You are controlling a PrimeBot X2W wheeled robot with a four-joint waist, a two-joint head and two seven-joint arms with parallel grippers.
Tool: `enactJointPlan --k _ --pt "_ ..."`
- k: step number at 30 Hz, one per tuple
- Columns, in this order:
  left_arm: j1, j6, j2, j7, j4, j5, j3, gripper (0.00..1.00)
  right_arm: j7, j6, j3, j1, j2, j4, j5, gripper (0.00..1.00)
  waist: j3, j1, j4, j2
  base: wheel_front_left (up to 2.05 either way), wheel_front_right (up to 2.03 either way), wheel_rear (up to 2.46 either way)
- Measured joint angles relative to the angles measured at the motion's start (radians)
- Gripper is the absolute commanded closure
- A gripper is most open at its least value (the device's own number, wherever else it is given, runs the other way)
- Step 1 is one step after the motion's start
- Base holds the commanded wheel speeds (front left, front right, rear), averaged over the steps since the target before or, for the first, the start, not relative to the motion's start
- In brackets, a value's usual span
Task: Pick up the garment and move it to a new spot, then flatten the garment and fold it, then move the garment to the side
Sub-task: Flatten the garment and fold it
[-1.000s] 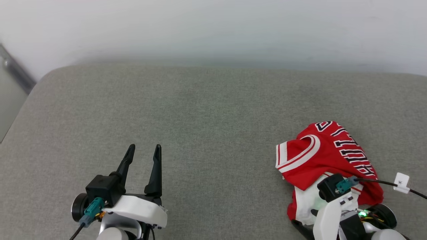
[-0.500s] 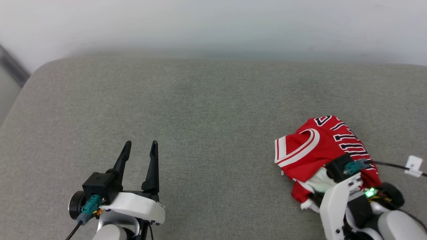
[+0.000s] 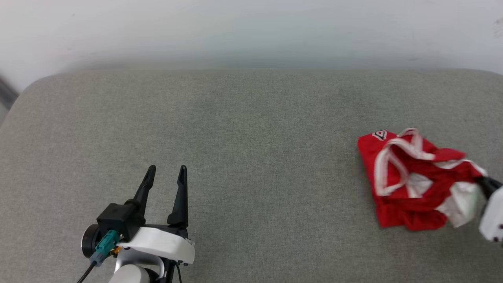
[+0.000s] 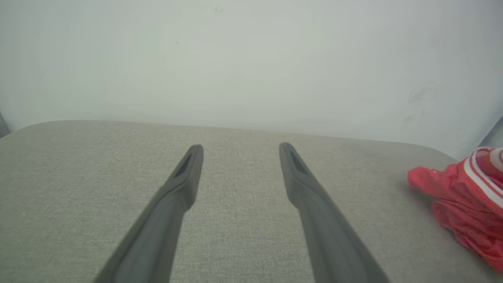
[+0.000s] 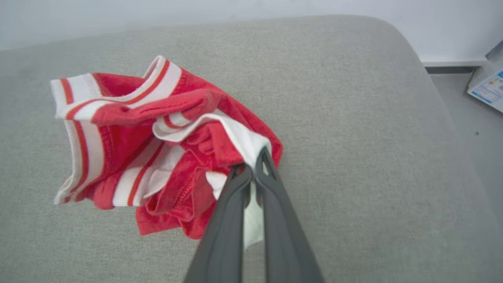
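- Garment (image 3: 408, 184): soft knit cloth, matt red. White panels look like the same cloth. Striped trim looks thicker and ribbed, and a stitched hem shows in my right wrist view.
- Cushion (image 3: 243, 149): grey woven fabric, matt, with a fine grainy weave that looks slightly rough.
- My left gripper (image 3: 167, 169): fingers dark, matt and smooth, plastic by the look. Wrist shell (image 3: 157, 243) is white glossy plastic.
- My right gripper (image 5: 253, 167): dark matt fingers, smooth.
- Wall (image 3: 251, 31): pale, smooth, matt, with faint scuffs.
- Printed paper (image 5: 487, 86): finish too small to tell.
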Motion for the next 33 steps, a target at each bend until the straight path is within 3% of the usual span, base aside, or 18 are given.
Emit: enactJointPlan --k 5,11,12,13,22,26,30,33 --pt "-0.001 -0.001 0.002 -0.001 0.0 0.0 -0.002 0.0 -0.058 0.0 -0.158 0.033 0.048 0.112 0.021 1.0 0.01 0.0 0.006 0.0 0.0 0.0 0.0" --pt "-0.002 -0.003 0.006 -0.001 0.002 -0.005 -0.002 0.0 -0.171 0.0 -0.176 0.061 0.117 0.274 0.022 0.97 0.021 0.0 0.01 0.0 0.0 0.0 0.0" --pt "-0.003 -0.003 0.006 -0.001 0.002 -0.006 -0.003 0.0 -0.195 0.0 -0.17 0.061 0.125 0.293 0.021 0.59 0.021 0.0 0.01 0.0 0.0 0.0 0.0" --pt "-0.005 -0.003 0.006 -0.001 0.002 -0.006 -0.003 0.0 -0.219 0.0 -0.163 0.06 0.132 0.309 0.02 0.0 0.021 0.0 0.01 0.0 0.0 0.0 0.0" --pt "-0.001 0.0 0.011 0.0 0.008 -0.007 -0.012 0.0 -0.494 0.0 -0.183 0.116 0.174 0.316 -0.05 0.0 -0.014 0.0 0.006 0.0 0.0 0.0 0.0" --pt "0.012 0.005 0.012 0.002 0.008 -0.008 -0.013 0.0 -0.545 0.0 -0.184 0.156 0.193 0.268 -0.079 0.0 -0.034 0.0 0.003 0.0 0.0 0.0 0.0" --pt "0.019 0.009 0.013 0.005 0.005 -0.009 -0.017 0.0 -0.519 0.0 -0.131 0.188 0.2 0.173 -0.103 0.0 -0.058 0.0 -0.007 0.0 0.0 0.0 0.0" --pt "0.029 0.012 0.015 0.009 0.001 -0.01 -0.02 0.0 -0.407 0.0 -0.046 0.189 0.187 0.094 -0.103 0.0 -0.072 0.0 -0.014 0.0 0.0 0.0 0.0"
